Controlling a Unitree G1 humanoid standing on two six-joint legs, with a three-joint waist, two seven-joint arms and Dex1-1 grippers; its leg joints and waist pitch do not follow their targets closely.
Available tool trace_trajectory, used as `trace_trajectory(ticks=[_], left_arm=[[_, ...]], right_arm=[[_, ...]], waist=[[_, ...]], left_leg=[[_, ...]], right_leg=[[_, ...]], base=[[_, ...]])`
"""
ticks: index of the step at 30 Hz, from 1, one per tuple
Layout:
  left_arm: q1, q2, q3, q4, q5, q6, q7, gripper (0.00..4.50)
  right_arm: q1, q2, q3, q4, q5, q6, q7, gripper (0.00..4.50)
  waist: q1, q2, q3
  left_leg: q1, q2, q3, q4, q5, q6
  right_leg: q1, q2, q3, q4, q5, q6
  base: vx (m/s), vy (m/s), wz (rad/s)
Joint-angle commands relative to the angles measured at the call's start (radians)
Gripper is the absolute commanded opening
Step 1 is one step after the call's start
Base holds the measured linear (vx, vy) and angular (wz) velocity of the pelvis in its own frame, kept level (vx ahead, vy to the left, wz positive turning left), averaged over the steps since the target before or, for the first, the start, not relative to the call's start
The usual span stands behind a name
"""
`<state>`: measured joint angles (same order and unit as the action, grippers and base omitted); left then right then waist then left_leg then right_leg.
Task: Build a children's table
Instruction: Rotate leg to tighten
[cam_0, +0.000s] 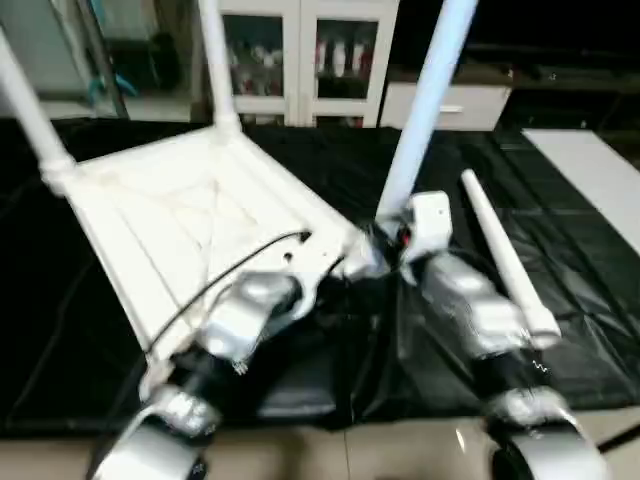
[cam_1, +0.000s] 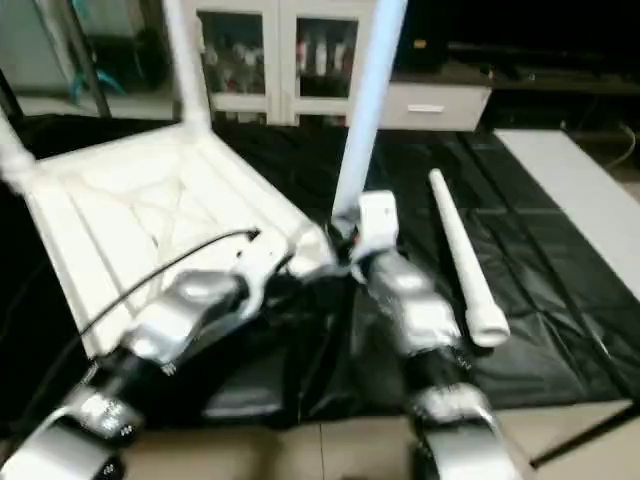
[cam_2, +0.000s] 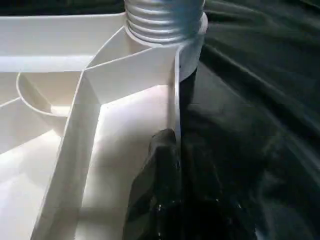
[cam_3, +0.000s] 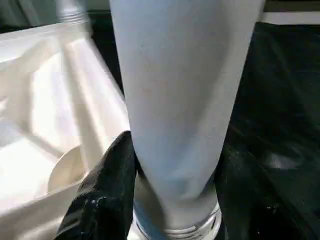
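1. Risk first: the tabletop (cam_0: 190, 230) lies upside down on a desk (cam_0: 560, 260) draped in black sheeting, ribbed underside up, and the third leg (cam_0: 425, 100) rises from its near right corner socket at a lean rather than plumb. Judged from that tilt, a thread started crooked could cross and jam, or the leg could pop free of the socket.

2. A second hazard: the tabletop lies flat on the sheeting. If the left claw slips off the rim while the right one turns the leg, the whole piece may spin or slide on the slick sheeting.

3. Two legs already stand in the far corner sockets, one at far left (cam_0: 30, 110) and one at the back (cam_0: 215, 65). A hard twist at the near corner could swing them about.

4. The fourth leg (cam_1: 462, 262) lies loose on the sheeting just right of the right forearm. An elbow sweep could roll it off the desk.

5. Left claw (cam_2: 172, 150): closed almost fully, pinching the thin upright side wall of the tabletop close to the threaded socket, one finger inside the wall and one outside.

6. Right claw (cam_3: 172, 180): about half open, its two black fingers (cam_3: 112, 175) pressed on either side of the third leg's lower end, just above the threaded collar where it meets the socket.
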<state>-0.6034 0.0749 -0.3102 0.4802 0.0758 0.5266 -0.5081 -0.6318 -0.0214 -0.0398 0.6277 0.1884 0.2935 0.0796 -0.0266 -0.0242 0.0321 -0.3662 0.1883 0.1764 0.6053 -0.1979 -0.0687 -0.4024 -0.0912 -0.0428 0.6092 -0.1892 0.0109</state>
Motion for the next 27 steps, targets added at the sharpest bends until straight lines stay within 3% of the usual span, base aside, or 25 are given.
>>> trace_trajectory(ticks=[1, 9, 10, 14, 15, 16, 17, 20, 21, 23, 24, 25, 27], left_arm=[[-0.026, -0.024, 0.016, -0.017, -0.007, -0.021, 0.028, 0.0], [-0.028, -0.011, 0.026, -0.009, -0.014, -0.038, 0.016, 0.0], [-0.027, -0.007, 0.024, -0.01, -0.017, -0.041, 0.009, 0.0], [-0.011, 0.015, 0.008, -0.043, -0.025, -0.044, -0.053, 0.0], [-0.007, 0.021, 0.003, -0.051, -0.027, -0.046, -0.065, 0.0], [-0.007, 0.021, 0.003, -0.051, -0.027, -0.046, -0.065, 0.0], [0.002, 0.035, -0.007, -0.07, -0.031, -0.042, -0.093, 0.0], [0.027, 0.071, -0.032, -0.115, -0.04, -0.038, -0.161, 0.0], [0.042, 0.094, -0.049, -0.14, -0.045, -0.046, -0.205, 0.0], [0.046, 0.1, -0.052, -0.148, -0.047, -0.044, -0.215, 0.0], [0.072, 0.149, -0.08, -0.199, -0.06, -0.036, -0.294, 0.0], [0.083, 0.173, -0.092, -0.222, -0.066, -0.036, -0.333, 0.0], [0.099, 0.213, -0.109, -0.26, -0.078, -0.056, -0.403, 0.0]], right_arm=[[0.029, 0.014, -0.043, 0.135, -0.011, 0.036, -0.112, 1.91], [0.018, 0.027, 0.002, 0.123, -0.039, -0.03, -0.04, 1.91], [0.018, 0.028, 0.003, 0.114, -0.034, -0.038, -0.024, 2.47], [0.028, 0.008, 0.008, 0.029, -0.01, -0.033, 0.052, 2.78], [0.032, -0.001, 0.012, 0.009, -0.005, -0.026, 0.064, 2.88], [0.032, -0.001, 0.012, 0.009, -0.005, -0.026, 0.064, 2.94], [0.048, -0.022, 0.024, -0.04, 0.003, 0.004, 0.098, 3.0], [0.086, -0.078, 0.048, -0.139, 0.012, 0.066, 0.184, 3.21], [0.109, -0.117, 0.064, -0.195, 0.019, 0.099, 0.243, 3.33], [0.115, -0.129, 0.068, -0.21, 0.023, 0.108, 0.261, 3.43], [0.165, -0.228, 0.107, -0.322, 0.058, 0.167, 0.407, 3.58], [0.191, -0.283, 0.13, -0.379, 0.076, 0.182, 0.493, 3.75], [0.234, -0.372, 0.164, -0.46, 0.103, 0.172, 0.635, 3.83]], waist=[[0.0, 0.002, -0.047], [0.005, -0.002, -0.048], [0.005, -0.002, -0.048], [0.01, -0.001, -0.049], [0.01, -0.002, -0.053], [0.011, -0.001, -0.052], [0.012, 0.004, -0.051], [0.016, 0.0, -0.051], [0.024, 0.005, -0.056], [0.026, 0.005, -0.057], [0.03, 0.007, -0.057], [0.043, 0.006, -0.056], [0.053, 0.008, -0.053]], left_leg=[[0.0, 0.022, -0.017, -0.087, -0.335, -0.022], [0.002, 0.024, -0.011, -0.086, -0.33, -0.003], [0.002, 0.024, -0.011, -0.086, -0.33, -0.003], [0.003, 0.025, -0.009, -0.085, -0.321, 0.004], [-0.003, 0.026, -0.009, -0.084, -0.264, 0.017], [-0.005, 0.026, -0.009, -0.084, -0.25, 0.022], [-0.003, 0.026, -0.006, -0.083, -0.246, 0.027], [-0.005, 0.027, -0.005, -0.082, -0.217, 0.039], [-0.002, 0.029, -0.004, -0.077, -0.159, 0.055], [-0.004, 0.029, -0.001, -0.073, -0.109, 0.073], [-0.004, 0.028, -0.002, -0.073, -0.101, 0.078], [0.003, 0.034, 0.0, -0.071, -0.098, 0.09], [0.002, 0.037, 0.0, -0.074, -0.108, 0.097]], right_leg=[[0.029, -0.035, 0.021, -0.094, -0.363, -0.145], [0.029, -0.036, 0.025, -0.092, -0.318, -0.159], [0.029, -0.036, 0.025, -0.092, -0.318, -0.159], [0.029, -0.037, 0.028, -0.094, -0.31, -0.162], [0.038, -0.035, 0.028, -0.082, -0.221, -0.181], [0.04, -0.035, 0.027, -0.08, -0.208, -0.187], [0.036, -0.035, 0.027, -0.081, -0.204, -0.198], [0.043, -0.034, 0.028, -0.077, -0.171, -0.208], [0.046, -0.034, 0.029, -0.068, -0.088, -0.227], [0.045, -0.033, 0.029, -0.06, -0.018, -0.254], [0.048, -0.031, 0.028, -0.059, -0.01, -0.255], [0.048, -0.034, 0.03, -0.059, 0.002, -0.258], [0.048, -0.033, 0.03, -0.059, -0.01, -0.256]], base=[[0.0, 0.0, 0.0], [0.0, 0.0, 0.0], [0.0, 0.0, 0.0], [0.0, 0.0, 0.0], [0.0, 0.0, 0.0], [0.0, 0.0, 0.0], [0.0, 0.0, 0.0], [0.0, 0.0, 0.0], [0.0, 0.0, 0.0], [0.0, 0.0, 0.0], [0.0, 0.0, 0.0], [0.0, 0.0, 0.0], [0.0, 0.0, 0.0]])
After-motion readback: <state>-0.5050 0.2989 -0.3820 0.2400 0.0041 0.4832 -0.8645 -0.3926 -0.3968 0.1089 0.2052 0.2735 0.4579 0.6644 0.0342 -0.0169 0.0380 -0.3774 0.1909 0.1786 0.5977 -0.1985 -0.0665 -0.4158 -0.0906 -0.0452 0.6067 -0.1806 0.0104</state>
